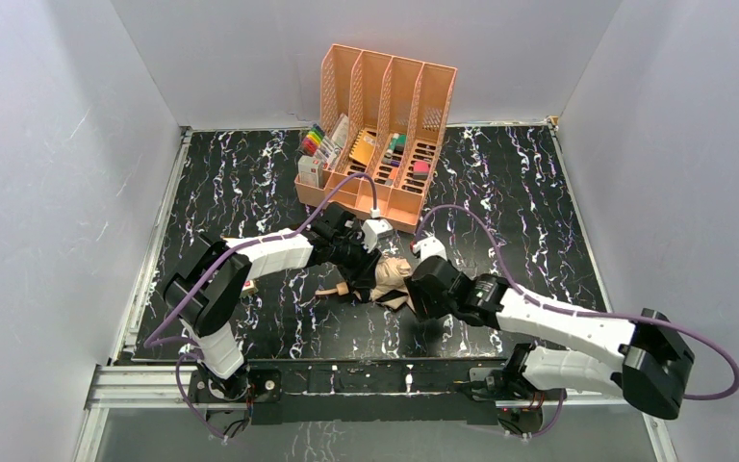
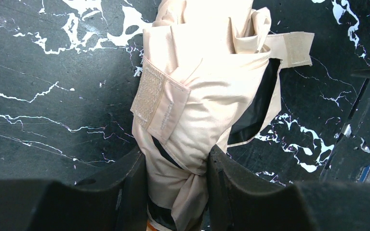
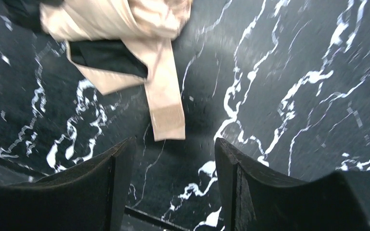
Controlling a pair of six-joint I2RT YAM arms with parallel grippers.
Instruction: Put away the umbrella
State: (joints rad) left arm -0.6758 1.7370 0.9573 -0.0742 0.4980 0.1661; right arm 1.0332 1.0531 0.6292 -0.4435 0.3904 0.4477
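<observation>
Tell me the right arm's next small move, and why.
Probably ease the right gripper forward and shut it on the strap. The left gripper clamps the bunched umbrella, but the strap trails loose and unfastened, just ahead of the right one's open fingers.

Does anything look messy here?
Yes. The umbrella in the left claw is bunched up, and its strap lies undone on the table instead of wrapped around it.
</observation>
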